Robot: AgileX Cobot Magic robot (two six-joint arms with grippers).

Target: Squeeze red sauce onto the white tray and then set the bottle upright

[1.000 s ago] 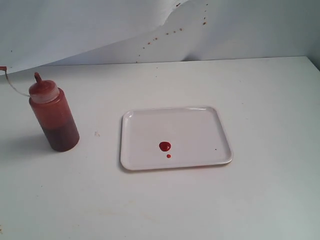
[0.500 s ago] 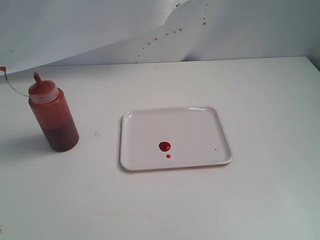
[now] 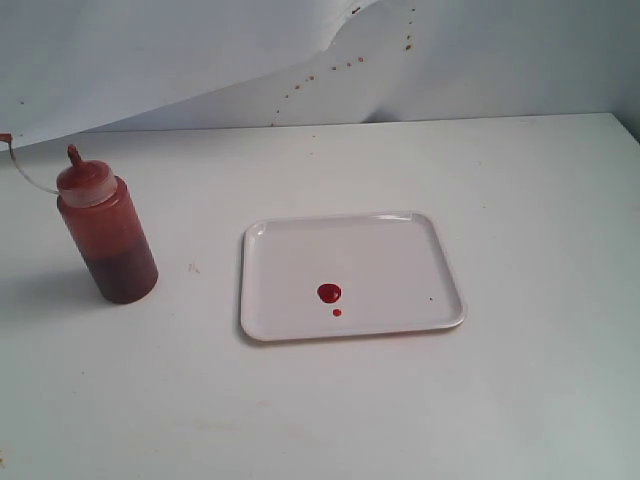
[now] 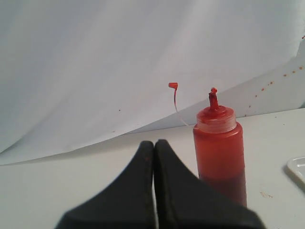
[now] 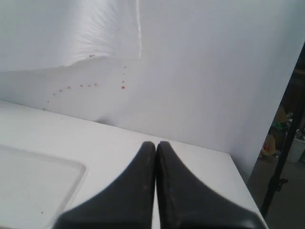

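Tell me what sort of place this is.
Probably a robot test bench, not a kitchen: a plain white table, a white sheet hung as a backdrop and flecked with reddish specks, and a sauce bottle and white tray set out.

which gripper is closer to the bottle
Left. The left gripper points toward the bottle, which stands just ahead of it. The right gripper sees only a tray corner and no bottle, so it is likely farther off.
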